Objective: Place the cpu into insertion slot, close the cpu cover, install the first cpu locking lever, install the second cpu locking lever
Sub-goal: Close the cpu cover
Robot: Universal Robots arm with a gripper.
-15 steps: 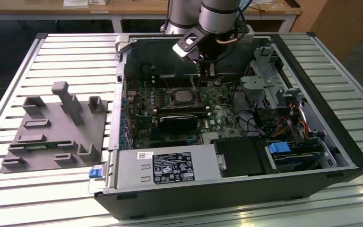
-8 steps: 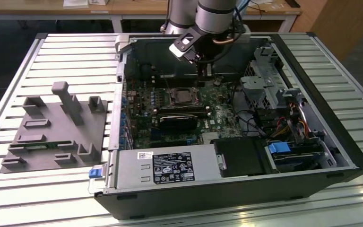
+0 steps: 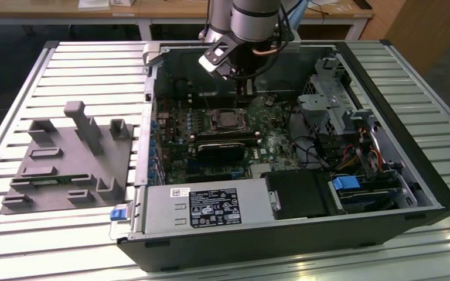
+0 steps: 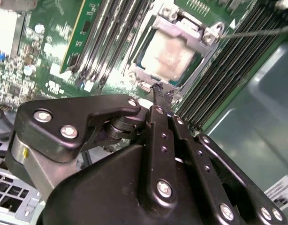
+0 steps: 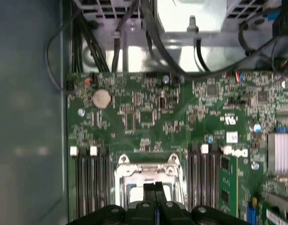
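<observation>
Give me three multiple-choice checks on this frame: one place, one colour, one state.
1. In the exterior view, the grey fixture stands where relative to the computer case?
A) to its left
B) to its right
C) inside it

2. The circuit board is:
A) blue
B) green
C) red

3. The cpu is:
A) on the grey fixture
B) in the insertion slot
C) on the computer case's wall

Key:
1 A: the grey fixture is on the exterior view's left of the computer case.
2 B: green shows in both wrist views.
3 B: its silvery top shows through the window of the cpu cover, close to the shut gripper.
</observation>
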